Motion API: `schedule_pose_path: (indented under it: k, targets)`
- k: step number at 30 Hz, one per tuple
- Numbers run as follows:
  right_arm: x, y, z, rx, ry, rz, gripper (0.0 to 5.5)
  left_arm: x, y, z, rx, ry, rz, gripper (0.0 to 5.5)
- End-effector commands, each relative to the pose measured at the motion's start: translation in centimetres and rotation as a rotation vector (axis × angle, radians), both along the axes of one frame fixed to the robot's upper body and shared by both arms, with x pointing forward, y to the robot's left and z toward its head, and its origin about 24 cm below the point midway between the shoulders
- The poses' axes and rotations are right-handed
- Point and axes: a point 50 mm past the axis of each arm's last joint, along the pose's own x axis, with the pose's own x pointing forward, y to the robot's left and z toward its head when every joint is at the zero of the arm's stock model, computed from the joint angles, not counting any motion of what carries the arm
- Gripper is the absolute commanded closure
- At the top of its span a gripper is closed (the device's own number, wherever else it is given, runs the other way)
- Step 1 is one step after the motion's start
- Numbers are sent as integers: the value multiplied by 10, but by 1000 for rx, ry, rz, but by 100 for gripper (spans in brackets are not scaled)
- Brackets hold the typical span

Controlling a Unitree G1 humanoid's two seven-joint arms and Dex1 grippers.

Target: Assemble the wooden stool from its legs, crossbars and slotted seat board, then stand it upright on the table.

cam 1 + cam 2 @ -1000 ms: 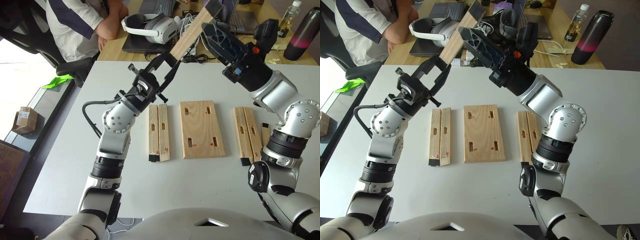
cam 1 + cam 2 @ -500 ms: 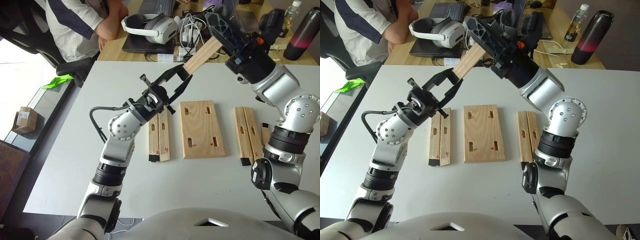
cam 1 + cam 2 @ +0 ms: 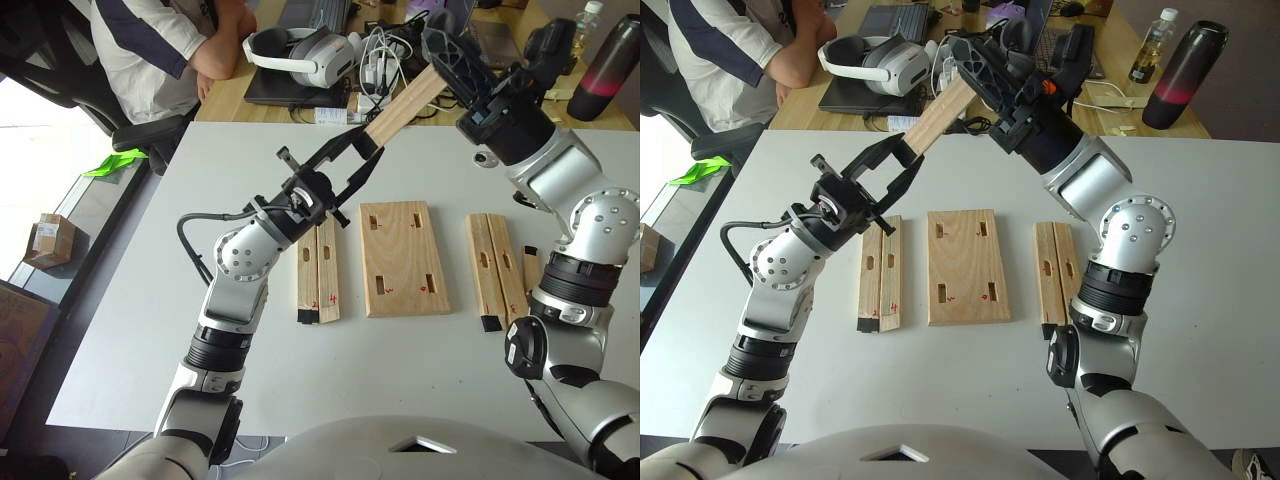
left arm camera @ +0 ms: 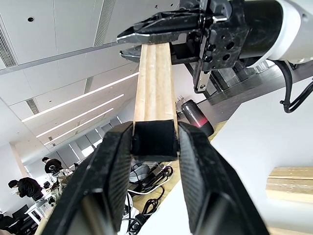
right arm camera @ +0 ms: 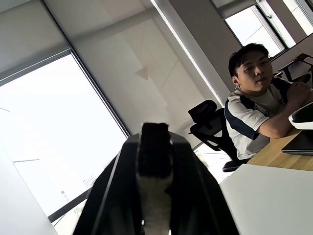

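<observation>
So both arms are holding one wooden leg [image 3: 405, 105] up in the air over the far side of the table [image 3: 130, 350], tilted, with its low end toward the left and its high end toward the far right. The left gripper [image 3: 362, 155] is clamping the low end, and from its wrist camera you can see both fingers [image 4: 113, 161] pressing right against the sides of the black cap [image 4: 154, 139] on that end. The right gripper [image 3: 440, 55] is clamping the high end, jaws closed on the wood from both sides. Down on the table, the seat board [image 3: 403, 257] is lying flat in the middle with its four slots facing up. A pair of wooden pieces [image 3: 318, 262] is lying side by side just left of it, touching each other, and another pair [image 3: 497, 265] is lying the same way to its right. Both pairs are sitting a little apart from the board. Past the far edge, a white headset [image 3: 300, 50] is sitting on a wooden desk and a dark bottle [image 3: 605, 70] is standing off at the far right.
</observation>
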Motion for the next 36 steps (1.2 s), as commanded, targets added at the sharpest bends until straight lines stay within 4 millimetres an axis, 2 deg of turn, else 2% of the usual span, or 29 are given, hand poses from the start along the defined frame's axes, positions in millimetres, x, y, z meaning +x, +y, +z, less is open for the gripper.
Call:
schedule_pose_path:
  k: [1, 3, 4, 7, 10, 12, 14, 15, 18, 21, 24, 28, 30, 36]
  targets:
    - [-3, 1, 5, 33, -18, 15, 510, 2, 1, 0, 18, 8, 3, 421]
    - [-2, 1, 6, 45, -17, -5, 510, 4, 1, 3, 18, -22, 31, 421]
    - [-1, 0, 7, 52, -19, -23, 510, 5, 1, 3, 32, -34, 40, 385]
    - [6, -7, 11, 70, -30, -133, 511, 14, 12, -6, 101, -32, 153, 342]
    - [12, -22, 25, 39, -95, -352, 511, 27, 44, -21, 190, 6, 328, 293]
    - [11, -25, 34, -110, -191, -517, 511, 34, 74, -29, 209, 46, 500, 267]
    - [0, -30, 25, -293, -259, -663, 511, 37, 102, -31, 72, 105, 662, 232]
    - [-7, -33, 15, -385, -286, -738, 511, 37, 107, -31, -8, 138, 693, 215]
    - [-27, -43, -21, -587, -278, -843, 511, 32, 95, -34, -203, 217, 671, 181]
    - [-37, -58, -40, -722, -302, -929, 511, 27, 79, -37, -406, 325, 635, 134]
    - [-50, -65, -59, -767, -242, -927, 511, 19, 63, -40, -641, 456, 622, 83]
    - [-68, -82, -99, -843, -141, -981, 511, 18, 52, -35, -691, 506, 600, 14]
    - [-76, -88, -116, -869, -97, -1019, 511, 21, 55, -33, -695, 525, 598, 10]
    - [-82, -88, -137, -938, -52, -1061, 511, 23, 59, -34, -706, 566, 587, 10]
